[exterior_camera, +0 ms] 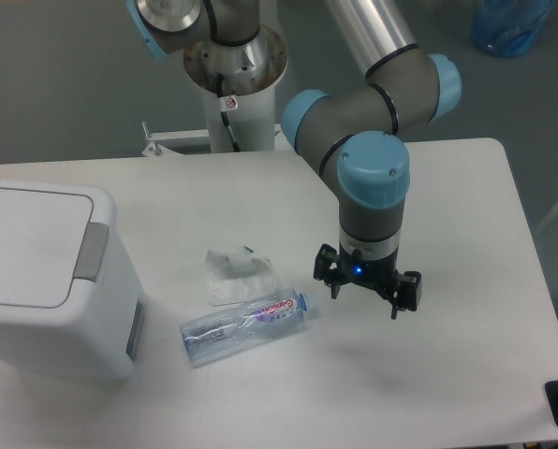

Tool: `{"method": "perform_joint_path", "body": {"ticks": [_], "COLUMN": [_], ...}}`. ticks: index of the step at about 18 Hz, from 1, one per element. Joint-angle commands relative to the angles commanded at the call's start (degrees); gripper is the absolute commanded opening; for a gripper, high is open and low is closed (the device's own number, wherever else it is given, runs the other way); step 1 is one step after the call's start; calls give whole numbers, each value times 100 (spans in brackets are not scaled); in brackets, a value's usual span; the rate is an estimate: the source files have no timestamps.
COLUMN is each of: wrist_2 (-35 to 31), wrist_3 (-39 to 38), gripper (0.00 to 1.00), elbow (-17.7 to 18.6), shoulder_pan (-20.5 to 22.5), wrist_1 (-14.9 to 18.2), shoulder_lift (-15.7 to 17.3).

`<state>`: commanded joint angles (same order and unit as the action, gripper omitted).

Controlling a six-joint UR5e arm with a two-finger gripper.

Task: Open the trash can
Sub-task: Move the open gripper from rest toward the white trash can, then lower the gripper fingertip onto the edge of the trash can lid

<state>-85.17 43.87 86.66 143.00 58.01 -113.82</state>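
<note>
trash can (45,281) sits at the table's left edge, lid down, its grey push tab (92,251) facing right toward the gripper (368,290), which hovers empty and spread well apart beyond the plastic bottle (244,325).

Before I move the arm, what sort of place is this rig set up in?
Probably a robotics lab or test cell, not a home. The arm is bolted to a pedestal behind a plain white table, the floor is bare grey, and the props are staged: a white trash can, a plastic bottle, a crumpled wrapper.
</note>
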Motion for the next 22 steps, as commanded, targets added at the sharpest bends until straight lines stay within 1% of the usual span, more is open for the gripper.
{"method": "perform_joint_path", "body": {"ticks": [1,3,6,8,11,13,15,17,20,22], "wrist_2": [18,228,1140,1485,1696,1767,1829,1829,1811,1829], "wrist_3": [-140,-718,-1300,-1590,-2109,-2364,-2575,-2629,-2856,-3041], "gripper": [100,100,100,100,100,100,100,100,100,100], "elbow": [0,-26,-88,-88,-97,-175,-202,-176,-184,-167], "shoulder_pan": [-105,-220,-281,-299,-413,-440,-545,-598,-993,-1107], "wrist_1": [0,0,-9,-9,-26,-26,-26,0,-9,-17], "shoulder_lift": [0,9,26,131,430,588,790,1036,1204,1309]}}
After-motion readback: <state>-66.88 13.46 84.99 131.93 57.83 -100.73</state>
